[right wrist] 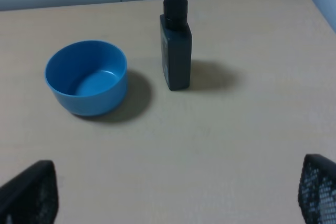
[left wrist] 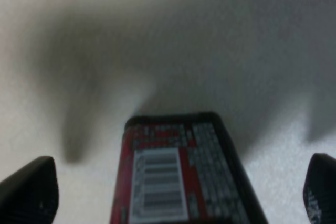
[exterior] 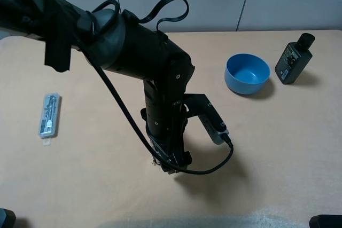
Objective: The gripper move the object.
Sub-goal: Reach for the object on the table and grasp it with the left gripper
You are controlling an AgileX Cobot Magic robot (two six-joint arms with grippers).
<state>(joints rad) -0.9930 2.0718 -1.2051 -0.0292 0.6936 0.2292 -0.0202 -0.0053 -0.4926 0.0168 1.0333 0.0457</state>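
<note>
Object (left wrist: 178,177): on table (exterior: 278,148), red-and-white label showing, between left gripper (left wrist: 176,190) fingers (untouched; hidden in the high view).
Left gripper: jaws wide apart, straddling it.
Right gripper (right wrist: 173,192): jaws apart, facing bowl (right wrist: 86,77) and bottle (right wrist: 176,45).

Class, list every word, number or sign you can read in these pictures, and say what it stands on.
Black container: barcode and small print on its red-and-white label, too blurred to read.
Dark bottle: pale label marks, too small to read.
Blister pack: no text readable.
Nothing can be quoted.
</note>
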